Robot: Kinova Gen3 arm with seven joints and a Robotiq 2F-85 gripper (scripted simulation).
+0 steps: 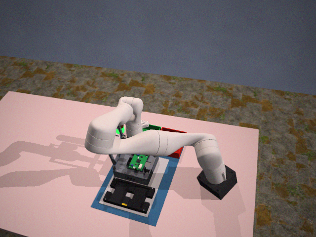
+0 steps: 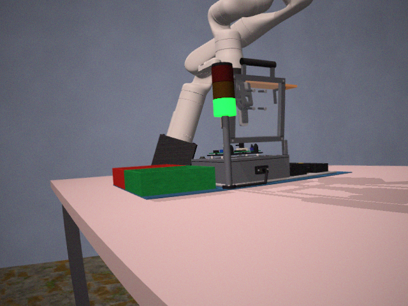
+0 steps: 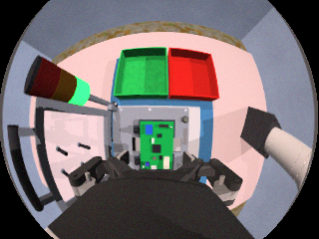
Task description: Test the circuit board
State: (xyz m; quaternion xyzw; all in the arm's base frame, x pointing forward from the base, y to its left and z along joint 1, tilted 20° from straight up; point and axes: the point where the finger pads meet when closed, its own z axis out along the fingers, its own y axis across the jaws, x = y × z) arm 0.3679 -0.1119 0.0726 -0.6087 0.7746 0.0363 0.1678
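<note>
The green circuit board (image 1: 138, 160) (image 3: 157, 136) lies component side up on the grey tester (image 1: 130, 177) (image 2: 247, 171) (image 3: 125, 117). Its white connector (image 1: 140, 165) (image 3: 166, 161) is at the end near the black tray (image 1: 119, 191). The lid (image 2: 280, 115) (image 3: 108, 131) stands open and upright. The signal light (image 2: 224, 106) (image 3: 80, 93) glows green. My gripper (image 2: 232, 124) (image 3: 156, 157) is open and empty, pointing down above the board, beside the lid; the arm hides it in the top view. I cannot pick out the lone black post clearly.
The green bin (image 2: 171, 184) (image 3: 142, 75) and red bin (image 2: 118, 176) (image 3: 193, 75) stand side by side beyond the tester. The signal light's pole (image 2: 226, 148) rises near the green bin. The lid's black handle (image 2: 257, 62) (image 3: 17, 164) stands high beside my gripper.
</note>
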